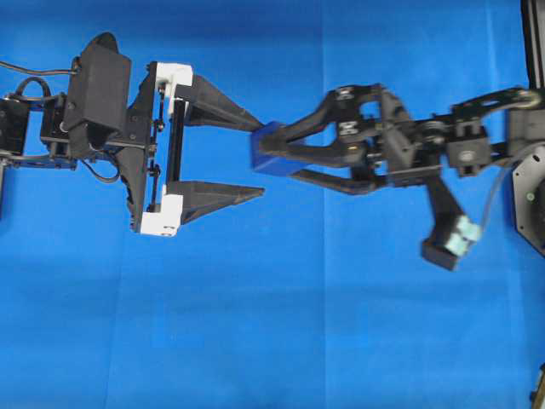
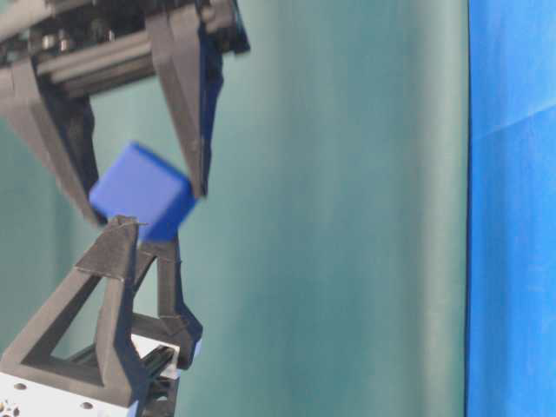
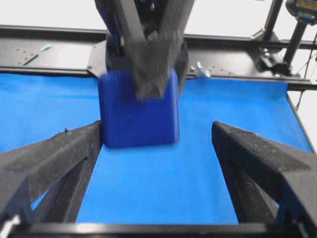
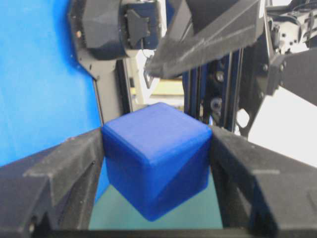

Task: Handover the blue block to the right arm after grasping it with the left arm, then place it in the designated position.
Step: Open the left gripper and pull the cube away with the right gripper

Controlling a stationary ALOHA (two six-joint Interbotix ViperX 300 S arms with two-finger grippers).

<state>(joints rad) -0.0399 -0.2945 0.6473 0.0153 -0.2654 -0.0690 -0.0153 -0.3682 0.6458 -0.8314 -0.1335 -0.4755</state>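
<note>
The blue block hangs in the air above the cloth, clamped between the two black wedge fingers of the right arm's gripper, which is shut on it. In the right wrist view the block fills the gap between both fingers, tilted corner-down. My left gripper, the one with white brackets, stands wide open around the block. In the left wrist view its left finger touches the block, while its right finger is well apart. The table-level view shows the block between the upper fingers.
Bright blue cloth covers the table. A black frame rail runs along its far edge. The right arm's base sits at the right border. A teal backdrop stands behind the grippers.
</note>
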